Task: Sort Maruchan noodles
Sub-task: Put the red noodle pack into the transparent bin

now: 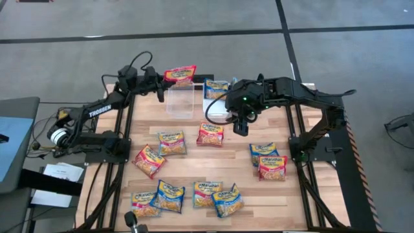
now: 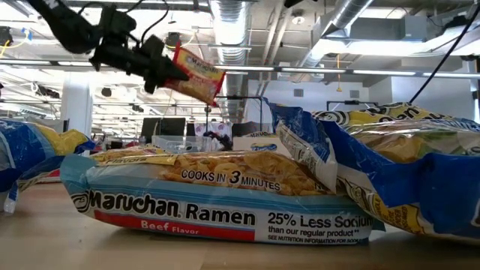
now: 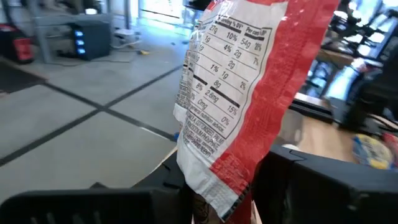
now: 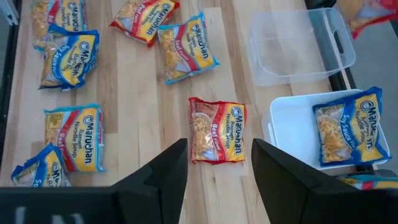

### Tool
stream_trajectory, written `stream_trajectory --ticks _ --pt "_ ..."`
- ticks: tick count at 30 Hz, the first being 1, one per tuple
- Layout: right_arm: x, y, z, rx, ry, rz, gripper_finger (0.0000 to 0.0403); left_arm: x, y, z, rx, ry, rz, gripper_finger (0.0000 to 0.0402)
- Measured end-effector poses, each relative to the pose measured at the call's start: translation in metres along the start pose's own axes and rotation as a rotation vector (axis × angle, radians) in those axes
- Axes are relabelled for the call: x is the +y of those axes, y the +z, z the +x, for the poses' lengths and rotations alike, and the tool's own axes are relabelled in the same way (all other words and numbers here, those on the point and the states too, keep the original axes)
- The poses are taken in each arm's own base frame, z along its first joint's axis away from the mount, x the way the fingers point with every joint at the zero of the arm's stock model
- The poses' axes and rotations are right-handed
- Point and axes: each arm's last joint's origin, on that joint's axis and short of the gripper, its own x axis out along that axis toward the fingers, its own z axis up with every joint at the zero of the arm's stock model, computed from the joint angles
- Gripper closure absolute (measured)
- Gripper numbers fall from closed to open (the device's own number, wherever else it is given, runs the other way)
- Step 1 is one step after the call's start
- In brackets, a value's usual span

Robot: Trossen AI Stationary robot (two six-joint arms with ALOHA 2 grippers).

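My left gripper (image 1: 160,80) is at the table's far left, shut on a red Maruchan packet (image 1: 180,74) held in the air just beyond the clear bin (image 1: 181,101). The left wrist view shows the packet's back with its nutrition panel (image 3: 230,93). My right gripper (image 4: 217,167) hangs open, pointing down, above a red beef packet (image 4: 217,130) that lies flat on the wood beside the white bin (image 4: 292,134). A blue packet (image 4: 343,127) lies in the white bin. Several more packets lie flat on the table's near half. My left gripper pinches the red packet by one sealed end (image 3: 212,186) between its two fingers. The fingers come in level from the table's left (image 2: 161,71). The packet (image 2: 196,75) sticks out past the fingertips, tilted and lifted clear of table and bins.
The clear bin (image 4: 298,43) holds nothing that I can see. Loose packets lie at the middle left (image 1: 172,142), the right (image 1: 272,167) and along the near edge (image 1: 207,193). In the low view a beef packet (image 2: 210,191) fills the foreground.
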Motion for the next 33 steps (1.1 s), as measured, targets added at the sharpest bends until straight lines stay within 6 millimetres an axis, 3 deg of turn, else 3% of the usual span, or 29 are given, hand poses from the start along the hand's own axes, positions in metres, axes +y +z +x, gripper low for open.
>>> stream_trajectory --ticks 22,33 --pt "0.026 -0.001 -0.002 -0.011 0.053 0.005 0.0205 0.041 -0.074 0.031 0.059 0.121 -0.235 0.0303" --pt "0.027 -0.001 -0.002 -0.011 0.054 0.003 0.0204 0.047 -0.092 0.038 0.093 0.157 -0.263 0.0303"
